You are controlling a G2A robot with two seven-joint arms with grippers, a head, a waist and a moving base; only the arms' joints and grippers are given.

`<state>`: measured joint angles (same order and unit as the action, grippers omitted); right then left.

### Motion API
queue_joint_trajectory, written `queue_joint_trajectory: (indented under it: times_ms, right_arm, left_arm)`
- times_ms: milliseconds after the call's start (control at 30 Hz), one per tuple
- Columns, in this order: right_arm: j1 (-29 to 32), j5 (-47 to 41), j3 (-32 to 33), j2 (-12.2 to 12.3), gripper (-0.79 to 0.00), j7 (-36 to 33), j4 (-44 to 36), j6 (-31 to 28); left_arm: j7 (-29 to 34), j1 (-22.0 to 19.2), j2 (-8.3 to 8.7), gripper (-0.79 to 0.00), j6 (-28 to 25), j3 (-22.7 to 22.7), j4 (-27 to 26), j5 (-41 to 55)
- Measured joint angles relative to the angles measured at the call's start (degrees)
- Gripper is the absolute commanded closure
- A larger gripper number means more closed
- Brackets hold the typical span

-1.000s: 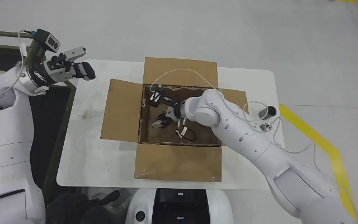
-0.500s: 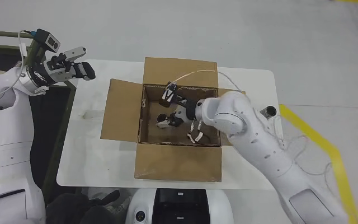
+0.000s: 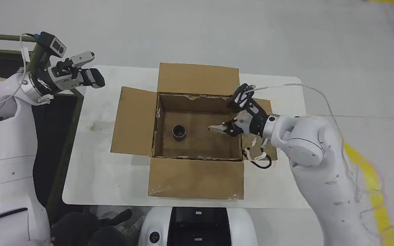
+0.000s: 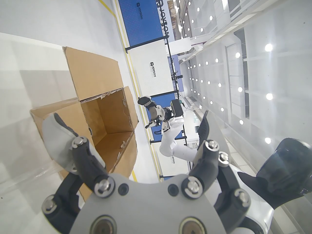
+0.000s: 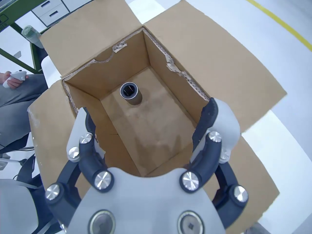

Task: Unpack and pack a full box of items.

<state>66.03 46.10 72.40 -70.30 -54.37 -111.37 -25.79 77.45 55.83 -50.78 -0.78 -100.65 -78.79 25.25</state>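
Right gripper (image 5: 147, 109) is held spread and empty above the right side of the open brown cardboard box (image 3: 194, 77). A small brown cylinder with a dark open top (image 5: 130, 93) is seen upright on the box floor, near the left wall. Left gripper (image 3: 92, 69), also spread and empty, is held at the far left corner of the white table (image 3: 92, 160).

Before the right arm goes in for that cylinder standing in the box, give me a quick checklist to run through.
1. Right claw open and empty: ok.
2. Cylinder upright on the box floor: ok.
3. Box flaps folded out, opening free: ok.
4. Right claw centred over the cylinder: not ok; it is near the opposite wall.
5. Left claw clear of the box: ok, open, off to the side.
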Motion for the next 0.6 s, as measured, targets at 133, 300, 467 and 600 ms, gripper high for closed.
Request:
queue_joint_trajectory:
  times_ms: [133, 300, 467, 600]
  right_arm:
    - [3.50, -0.59, 5.20, 0.82, -0.785, 1.36, -0.57, 0.85]
    - [7.25, -0.51, 11.47, 1.76, -0.785, 3.18, -0.09, 1.52]
    - [10.15, 0.62, 16.74, 2.59, -0.785, 3.86, 0.86, 1.90]
    - [12.41, 0.56, 21.44, 3.28, -0.785, 3.97, 2.29, 2.06]
  left_arm:
    - [0.00, 0.00, 0.00, -0.785, 0.00, 0.00, 0.00, 0.00]
    - [0.00, 0.00, 0.00, -0.785, 0.00, 0.00, 0.00, 0.00]
    - [0.00, 0.00, 0.00, -0.785, 0.00, 0.00, 0.00, 0.00]
    - [0.00, 0.00, 0.00, -0.785, 0.00, 0.00, 0.00, 0.00]
